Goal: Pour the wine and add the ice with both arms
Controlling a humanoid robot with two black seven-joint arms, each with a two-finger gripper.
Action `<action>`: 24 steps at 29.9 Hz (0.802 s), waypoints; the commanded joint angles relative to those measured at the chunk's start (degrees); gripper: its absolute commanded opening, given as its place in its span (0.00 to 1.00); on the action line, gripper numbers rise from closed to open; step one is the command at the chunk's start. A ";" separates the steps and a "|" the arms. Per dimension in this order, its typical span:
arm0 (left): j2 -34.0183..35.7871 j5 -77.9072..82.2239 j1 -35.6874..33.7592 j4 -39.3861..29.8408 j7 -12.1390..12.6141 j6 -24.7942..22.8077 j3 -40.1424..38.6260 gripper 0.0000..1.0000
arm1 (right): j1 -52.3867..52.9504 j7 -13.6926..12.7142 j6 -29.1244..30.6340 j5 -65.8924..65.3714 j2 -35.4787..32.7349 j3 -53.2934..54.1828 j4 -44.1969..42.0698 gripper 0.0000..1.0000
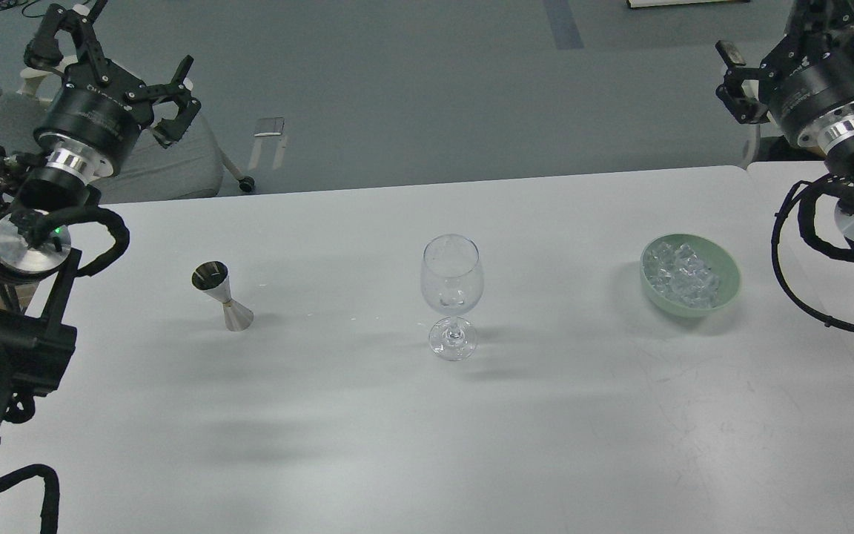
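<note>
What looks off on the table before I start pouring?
Nothing stands out. The jigger, wine glass and green bowl of ice all stand upright, apart, with no spill visible. The glass looks empty.

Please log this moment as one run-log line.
left gripper open, raised | right gripper raised | wine glass empty | ice in bowl

Left tool (127, 63) raised, fingers spread, holding nothing; right tool (735, 81) raised, spread unclear.
</note>
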 commanded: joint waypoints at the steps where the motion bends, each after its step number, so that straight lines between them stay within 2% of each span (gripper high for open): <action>1: 1.09 -3.31 6.12 -6.66 5.57 1.81 -5.27 0.97 | -0.03 -0.08 -0.16 0.00 -0.08 0.03 0.01 1.00; 2: 1.18 -4.72 8.40 -8.68 7.94 3.48 -7.65 0.96 | -0.03 0.00 -0.17 0.00 0.01 0.03 0.01 1.00; 6: 0.74 -6.93 17.36 -15.53 13.84 8.66 -14.68 0.96 | -0.20 0.00 -0.34 -0.08 0.10 -0.06 0.01 1.00; 9: 0.04 -7.20 22.99 -19.14 15.52 9.21 -17.41 0.97 | -0.38 0.00 -0.34 -0.09 0.19 -0.15 0.01 1.00; 13: -1.28 -10.88 31.71 -22.67 16.49 7.01 -18.83 0.97 | -0.82 -0.08 -0.34 -0.17 0.54 -0.24 0.01 1.00; 18: -3.99 -13.26 41.54 -27.15 16.49 3.67 -20.33 0.97 | -1.25 -0.08 -0.34 -0.26 0.54 -0.24 0.10 1.00; 24: -7.95 -13.26 47.71 -28.39 16.58 3.23 -19.80 0.98 | -1.61 -0.08 -0.34 -0.26 0.54 -0.33 0.10 1.00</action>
